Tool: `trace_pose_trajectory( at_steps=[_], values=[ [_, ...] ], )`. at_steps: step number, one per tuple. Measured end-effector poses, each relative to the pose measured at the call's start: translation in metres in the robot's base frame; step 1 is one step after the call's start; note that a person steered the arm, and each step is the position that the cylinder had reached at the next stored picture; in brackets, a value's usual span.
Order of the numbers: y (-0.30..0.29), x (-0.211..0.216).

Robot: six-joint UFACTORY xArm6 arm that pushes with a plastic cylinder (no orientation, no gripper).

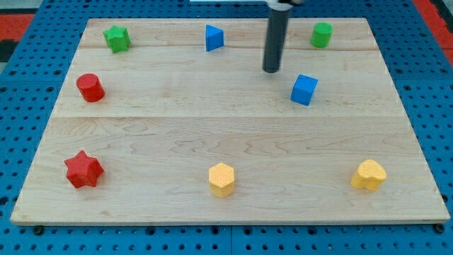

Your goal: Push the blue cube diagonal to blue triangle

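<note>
1. A straight dark rod drops upright from the view's top, my tip (272, 70) resting on the wooden desk (226, 134) near the far edge, right of centre.
2. There are no fingers on this arm; the rod ends plain and holds nothing.
3. My tip stands just to the upper left of the blue cube (304, 90), near it but with a gap showing between them.
4. The blue cube sits right of centre in the desk's far half, below and left of the green cylinder (321, 35).
5. The blue triangle (214, 37) lies by the far edge, left of the rod and well apart from the cube.
6. Count by colour: two blue blocks, two green, two red, two yellow, eight in all.
7. The green star (117, 38) occupies the far left corner; the red cylinder (90, 88) sits below it by the left edge.
8. Along the near edge: a red star (83, 170) at the left corner, a yellow hexagon (221, 179) at the middle, a yellow heart (369, 175) at the right corner.
</note>
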State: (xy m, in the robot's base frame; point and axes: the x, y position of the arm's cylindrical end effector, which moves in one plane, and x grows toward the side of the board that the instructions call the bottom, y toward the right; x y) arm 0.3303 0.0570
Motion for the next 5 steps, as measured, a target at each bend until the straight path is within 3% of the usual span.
trace_pose_trajectory(
  at_steps=[1, 3, 4, 5],
  values=[
    [-0.013, 0.017],
    [0.117, 0.019],
    [0.119, 0.06],
    [0.037, 0.043]
  ],
)
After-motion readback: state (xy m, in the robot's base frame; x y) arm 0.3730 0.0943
